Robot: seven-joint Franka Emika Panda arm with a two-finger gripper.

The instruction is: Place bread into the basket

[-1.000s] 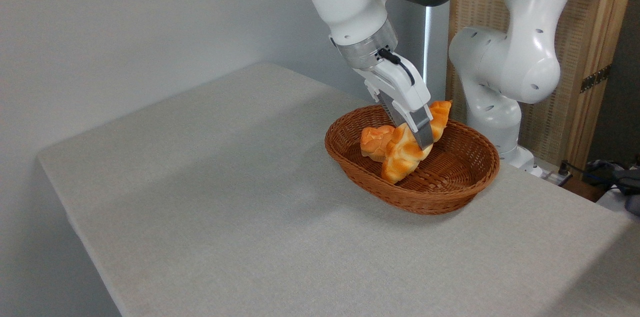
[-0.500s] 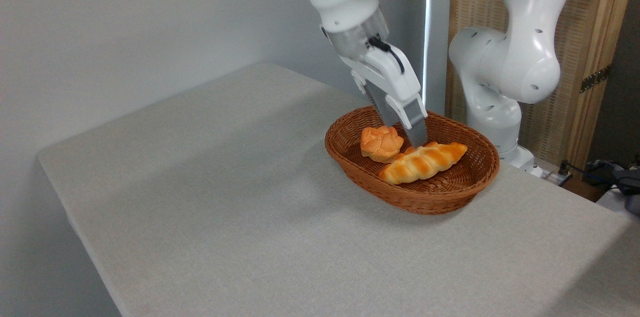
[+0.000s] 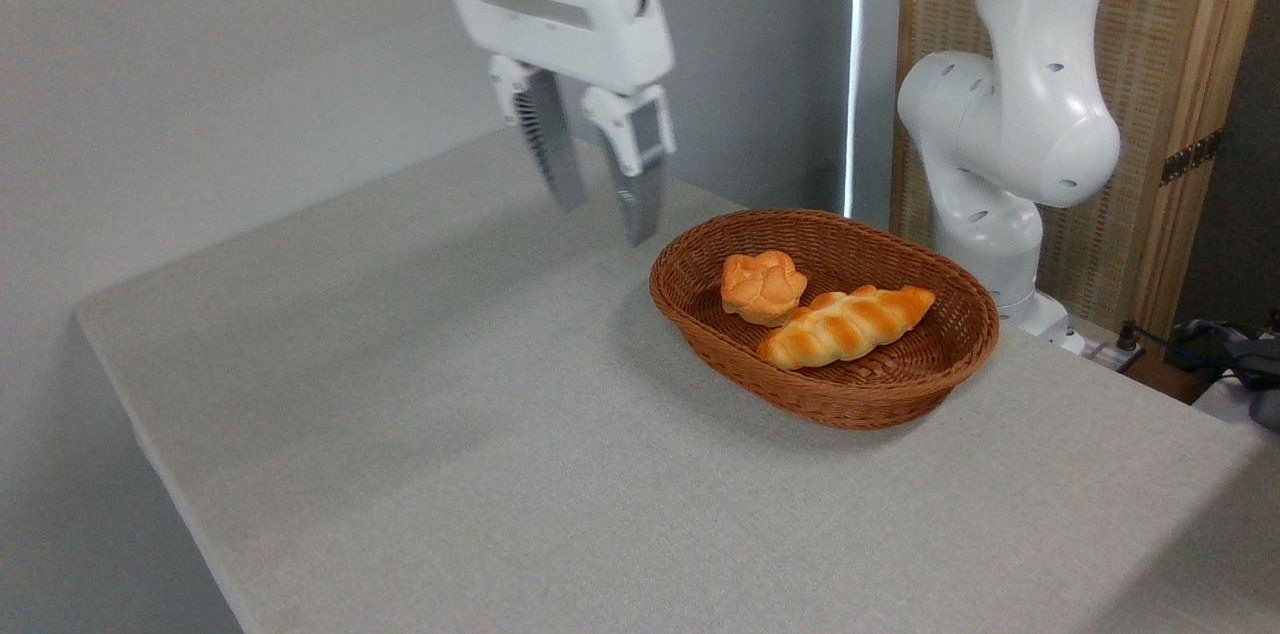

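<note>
The bread (image 3: 847, 325) lies flat inside the basket (image 3: 960, 366), just beside a bun (image 3: 763, 286). The gripper (image 3: 604, 210) hangs empty, fingers apart, left of the basket. The job looks finished; retreating well means staying high above the rim.

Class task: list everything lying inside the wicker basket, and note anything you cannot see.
Inside the basket lie a braided loaf and a small round bun, touching. The near wall hides part of the basket floor, and the weave beneath both breads is covered.
</note>
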